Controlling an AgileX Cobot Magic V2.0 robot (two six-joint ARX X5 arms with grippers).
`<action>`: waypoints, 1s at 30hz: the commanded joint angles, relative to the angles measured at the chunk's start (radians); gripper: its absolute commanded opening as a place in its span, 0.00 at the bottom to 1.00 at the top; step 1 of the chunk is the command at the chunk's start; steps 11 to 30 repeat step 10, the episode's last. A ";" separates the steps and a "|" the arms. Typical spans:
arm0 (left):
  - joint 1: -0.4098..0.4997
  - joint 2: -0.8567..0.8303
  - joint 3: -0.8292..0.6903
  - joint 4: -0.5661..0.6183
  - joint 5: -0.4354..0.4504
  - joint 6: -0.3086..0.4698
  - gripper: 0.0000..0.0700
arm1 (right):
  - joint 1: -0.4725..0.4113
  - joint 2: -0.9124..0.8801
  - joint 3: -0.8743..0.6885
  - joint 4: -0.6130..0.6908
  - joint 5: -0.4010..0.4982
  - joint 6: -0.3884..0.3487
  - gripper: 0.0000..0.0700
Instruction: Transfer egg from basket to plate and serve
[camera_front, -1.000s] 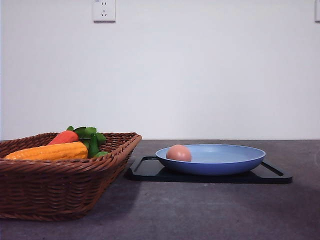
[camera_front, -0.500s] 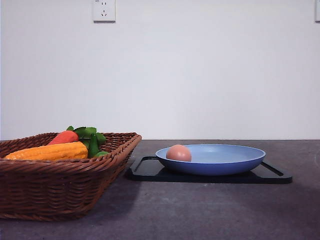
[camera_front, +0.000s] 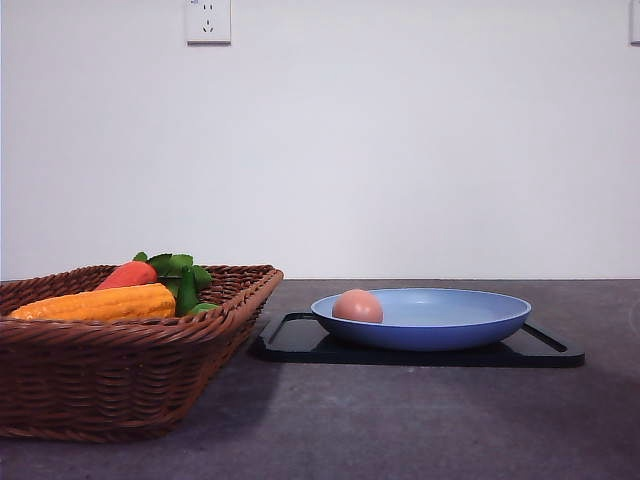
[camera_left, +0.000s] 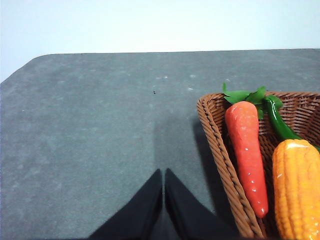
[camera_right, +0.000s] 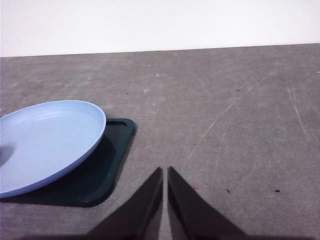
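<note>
The brownish-pink egg (camera_front: 357, 305) lies on the left part of the light-blue plate (camera_front: 450, 320). That plate rests on a black tray (camera_front: 300, 340). To the left stands the brown wicker basket (camera_front: 110, 380). My left gripper (camera_left: 163, 172) is shut with nothing in it, over bare table beside the basket's rim (camera_left: 212, 130). Off to one side of the plate (camera_right: 45, 145), my right gripper (camera_right: 165, 170) is shut and empty above the table.
A carrot (camera_front: 128, 274) with green leaves and a corn cob (camera_front: 100, 303) lie in the basket; both also appear as the carrot (camera_left: 247, 150) and corn (camera_left: 297, 190) in the left wrist view. A wall rises behind the table.
</note>
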 joint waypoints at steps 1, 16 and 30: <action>0.002 -0.002 -0.027 0.017 0.000 -0.004 0.00 | 0.000 -0.003 -0.003 0.001 0.003 0.013 0.00; 0.002 -0.002 -0.027 0.017 0.000 -0.004 0.00 | 0.000 -0.003 -0.003 0.001 0.003 0.013 0.00; 0.002 -0.002 -0.027 0.017 0.000 -0.004 0.00 | 0.000 -0.003 -0.003 0.001 0.003 0.013 0.00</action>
